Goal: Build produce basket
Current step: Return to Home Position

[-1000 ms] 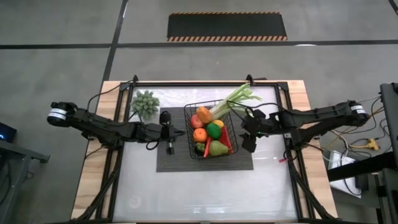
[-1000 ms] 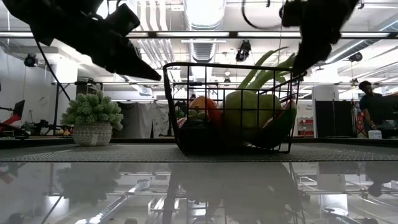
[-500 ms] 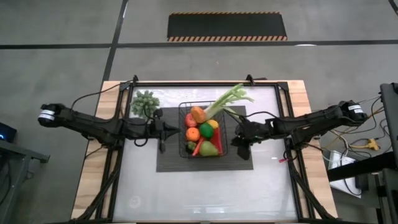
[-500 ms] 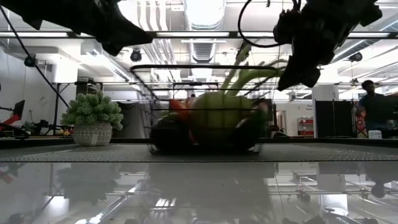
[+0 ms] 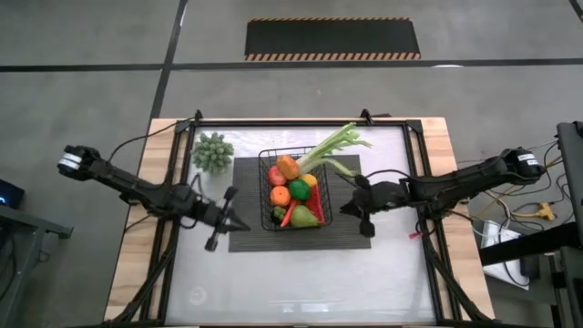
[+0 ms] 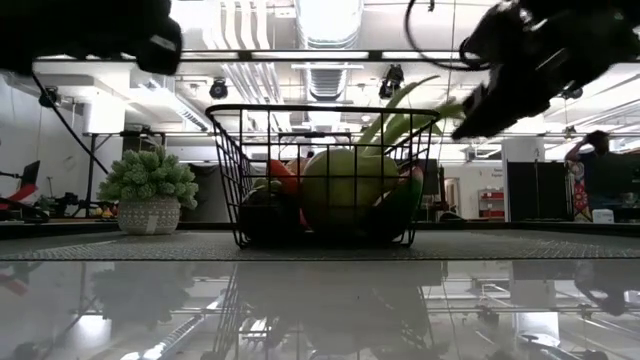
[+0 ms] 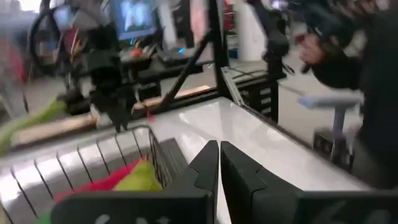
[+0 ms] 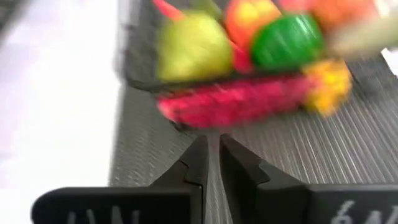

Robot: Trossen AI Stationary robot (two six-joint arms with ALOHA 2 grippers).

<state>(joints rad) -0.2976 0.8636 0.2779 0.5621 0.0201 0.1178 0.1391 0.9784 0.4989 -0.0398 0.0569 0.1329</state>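
One basket (image 5: 262, 191), on one ribbed mat (image 5: 246, 239), on one desk (image 5: 301, 282). In the basket are one leek (image 5: 332, 148), one pear (image 5: 305, 217), one green ball (image 5: 300, 189), one yellow piece (image 5: 312, 180), one red round piece (image 5: 276, 177) and two orange pieces (image 5: 288, 167). The number of red chili pieces (image 5: 288, 220) cannot be told. One potted plant (image 5: 212, 151) stands beside the mat.

Produce (image 5: 291, 189) in basket (image 5: 263, 196) on mat (image 5: 344, 239) at table (image 5: 301, 282) centre; plant (image 5: 212, 151) behind-left.
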